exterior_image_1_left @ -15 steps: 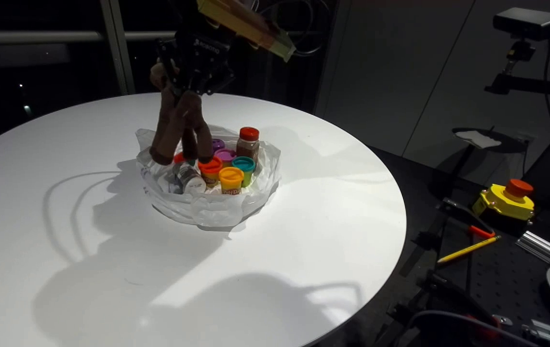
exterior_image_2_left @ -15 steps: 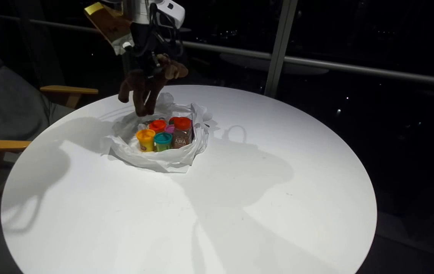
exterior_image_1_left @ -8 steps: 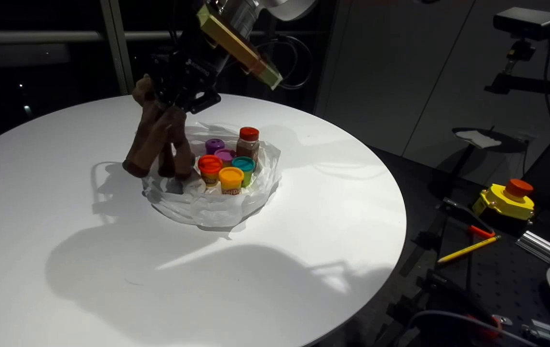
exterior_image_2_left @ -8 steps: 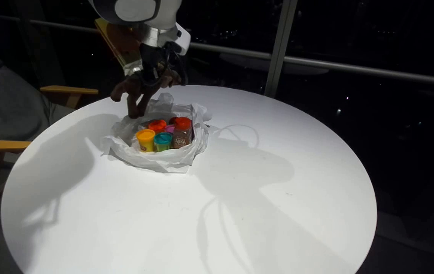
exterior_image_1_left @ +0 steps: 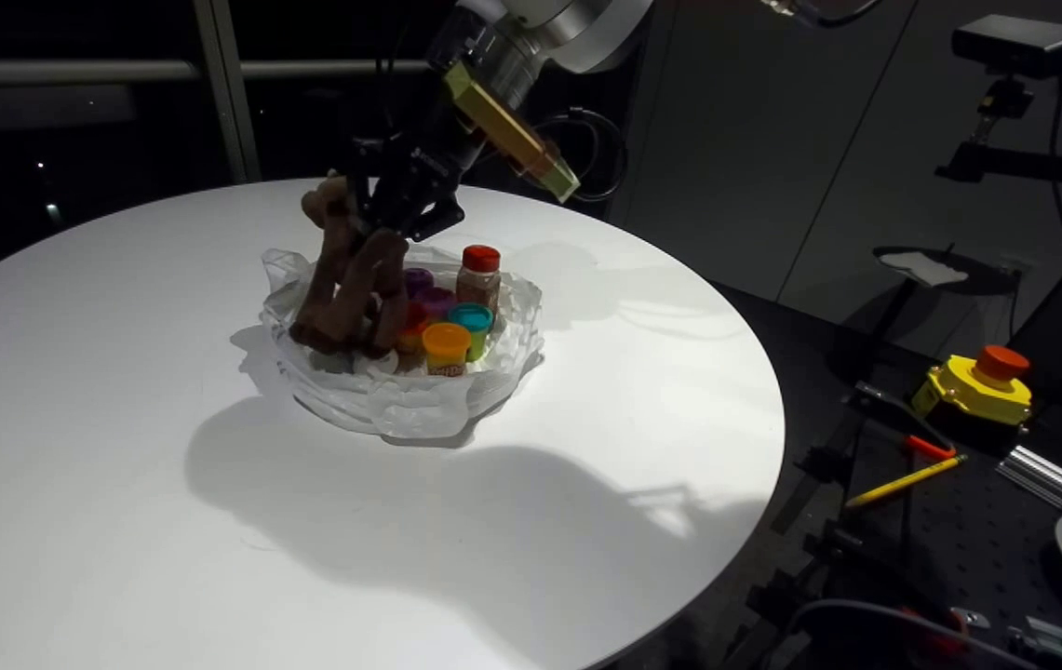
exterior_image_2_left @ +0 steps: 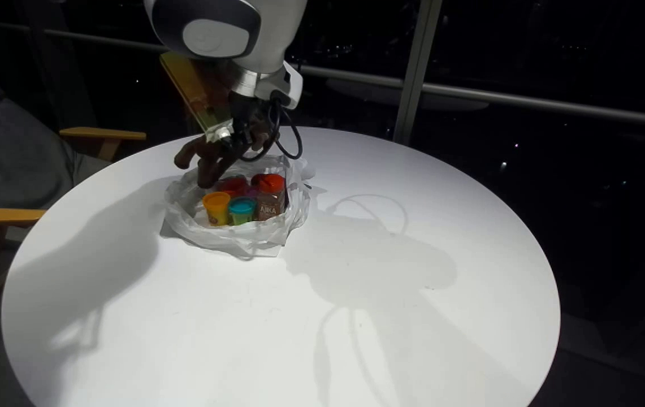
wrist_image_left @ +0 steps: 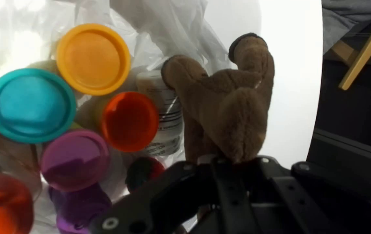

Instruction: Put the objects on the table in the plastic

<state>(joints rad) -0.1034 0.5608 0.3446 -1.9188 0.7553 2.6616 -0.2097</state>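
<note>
Holding the brown plush animal clamped in the pincer, over one side of the plastic. Probably at the placing step; next, ease inward, lower gently among the lidded tubs inside, then loosen.

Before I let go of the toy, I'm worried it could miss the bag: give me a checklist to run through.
1) Grip on the toy: ok, the gripper is shut on it.
2) Position centred over the bag: not ok, in the wrist view a leg shows beyond the bag's edge, against the table.
3) Bag's mouth open: ok, the teal tub and others show inside from above.
4) Landing spot free: not ok, a jar lies partly hidden by the toy in the wrist view.
5) Gap between toy and jar: cannot tell, the pictures don't show whether they touch.
</note>
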